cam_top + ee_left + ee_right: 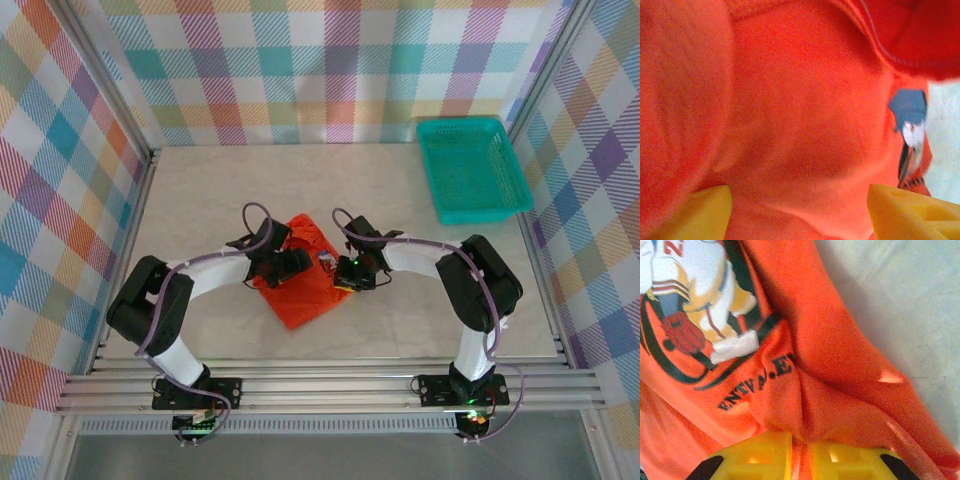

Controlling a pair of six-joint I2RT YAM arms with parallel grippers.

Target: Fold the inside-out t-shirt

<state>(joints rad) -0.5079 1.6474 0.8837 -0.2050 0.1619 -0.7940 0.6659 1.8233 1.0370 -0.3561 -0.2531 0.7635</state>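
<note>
Orange-red t-shirt (303, 297) crumpled mid-table (420, 320), between arms. Left gripper (800, 205) spread wide over cloth, nothing clamped. Right gripper (800, 449) nearly closed, pinching shirt fold below chest print (695, 315). Teal basket (470, 172) far right.

left arm (210, 277) and right arm (415, 258): black joints, white links, looping purple cables (258, 212), black base plates (197, 392); blocky yellow cut-out fingers (912, 215).

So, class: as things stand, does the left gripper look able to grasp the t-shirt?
Probably yes: the left gripper is open right against the t-shirt, cloth bulging between its yellow fingers, nothing in the way. The right gripper pinches a fold beside the print.
</note>
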